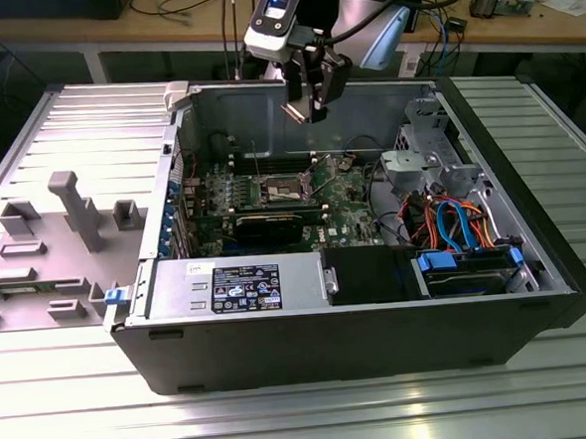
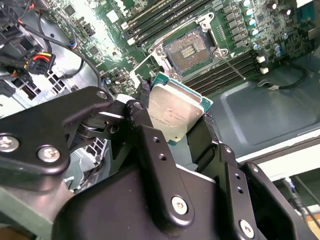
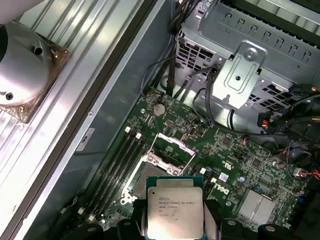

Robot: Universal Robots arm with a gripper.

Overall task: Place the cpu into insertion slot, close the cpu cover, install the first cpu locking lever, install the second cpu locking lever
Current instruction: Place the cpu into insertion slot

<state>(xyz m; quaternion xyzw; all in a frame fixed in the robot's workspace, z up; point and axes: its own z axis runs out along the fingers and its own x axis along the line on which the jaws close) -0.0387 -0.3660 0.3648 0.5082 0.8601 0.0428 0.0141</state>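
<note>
My gripper [image 1: 304,109] hangs above the open computer case [image 1: 359,325], over the green motherboard. It is shut on the cpu [image 2: 172,107], a flat square chip with a dull silver face, pinched at two opposite edges between the black fingers [image 2: 145,125]. In the first wrist view the cpu [image 3: 175,212] sits between the fingertips, well above the board. The insertion slot [image 2: 189,50] lies bare below, dark with a gold tinge, near the board's middle [image 1: 281,188]. The cpu cover [image 3: 162,161], a thin metal frame, stands tipped up at the slot's edge.
Long memory slots [image 2: 235,67] run along the socket. A black graphics card [image 1: 273,224] lies in front of it. A power supply [image 1: 242,285] fills the case's front, and a metal drive cage [image 1: 419,162] with cable bundles [image 1: 453,225] stands at the exterior view's right.
</note>
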